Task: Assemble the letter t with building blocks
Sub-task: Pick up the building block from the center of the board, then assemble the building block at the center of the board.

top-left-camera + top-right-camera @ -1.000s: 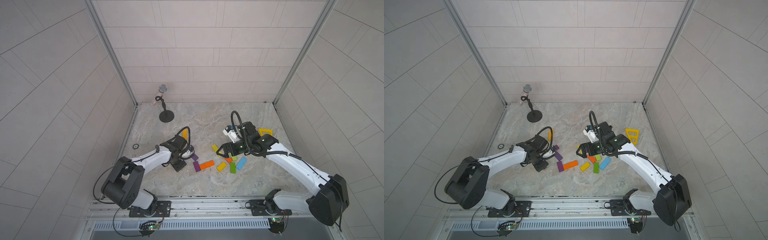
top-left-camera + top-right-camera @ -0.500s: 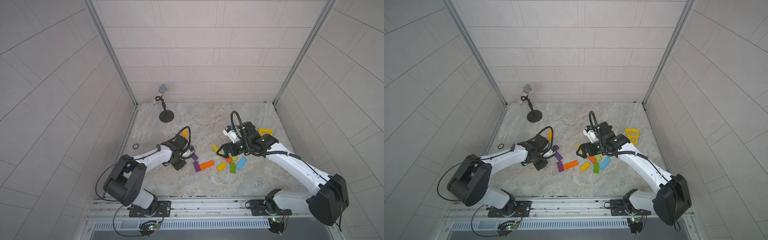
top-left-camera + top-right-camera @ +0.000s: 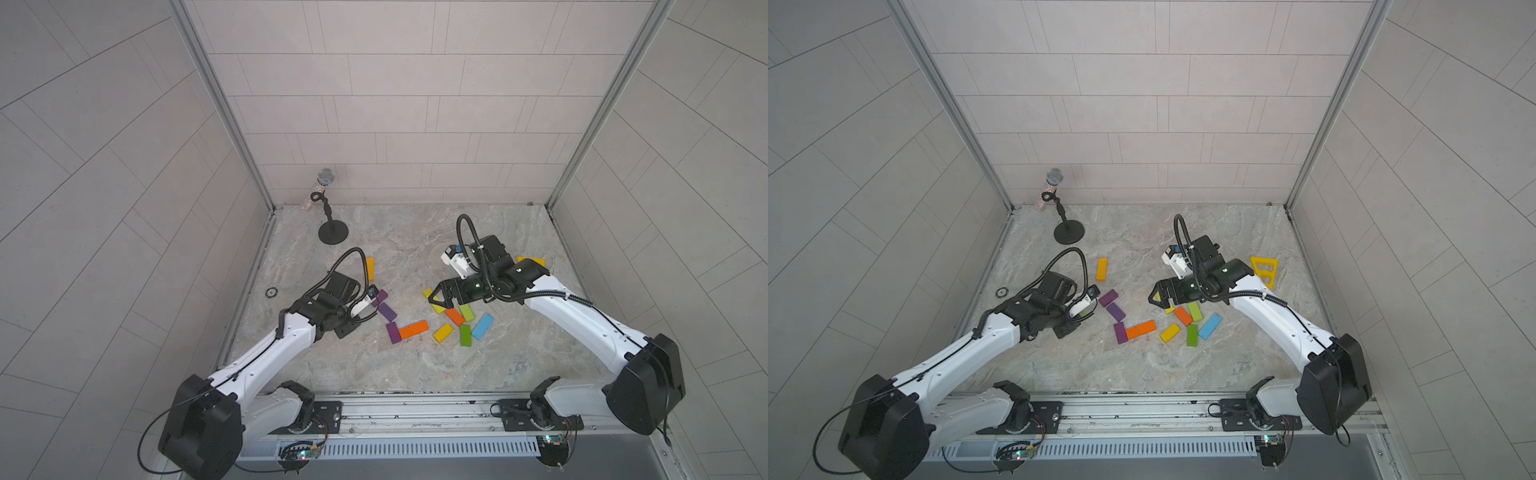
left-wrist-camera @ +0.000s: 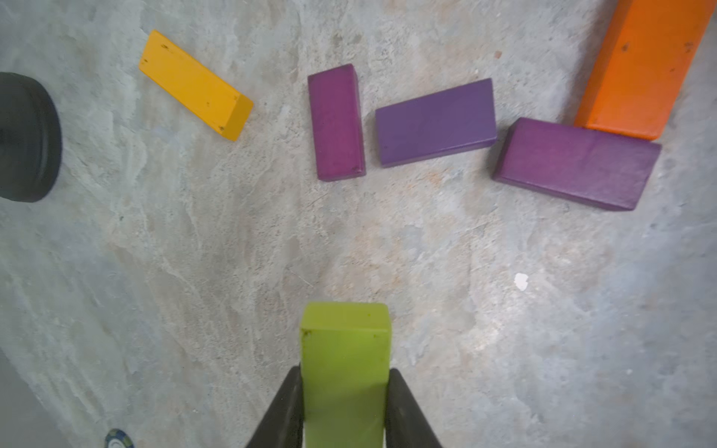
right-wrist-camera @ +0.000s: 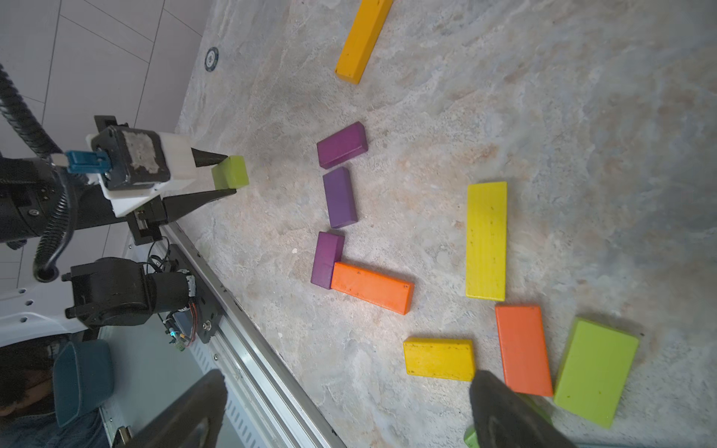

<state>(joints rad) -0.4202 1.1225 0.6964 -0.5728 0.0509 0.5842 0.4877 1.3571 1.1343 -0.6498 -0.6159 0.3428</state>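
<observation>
Building blocks [image 3: 443, 332]: flat coloured rectangles lying about centre frame on a marbled tabletop [image 3: 415, 374] in both top views.

- Lime green block [image 4: 345, 349]: pinched by its long sides in the left gripper [image 4: 344, 370], both fingers pressed against it. It is low over the tabletop, left of centre. Whether it touches the surface cannot be told.
- Three purple blocks [image 3: 387, 311]: a loose line running down the frame, just right of that gripper. The lowest touches the end of a long orange block [image 3: 413, 329], making an L.
- Amber block [image 3: 370, 269]: alone, above the purple line.
- Right-of-centre cluster: short orange block [image 3: 455, 316], dark green block [image 3: 465, 335], light blue block [image 3: 483, 326], with yellow and lime pieces.
- Left arm [image 3: 270, 353]: extended diagonally from lower left toward centre, with the wrist low.
- Right arm [image 3: 582, 320]: reaches up and left from lower right. The right gripper [image 3: 435, 296] is spread wide over the cluster's upper-left edge and grips nothing.
- Yellow triangular frame [image 3: 1264, 270]: beside the right wrist.
- Microphone stand [image 3: 333, 232]: upper left of the tabletop.
</observation>
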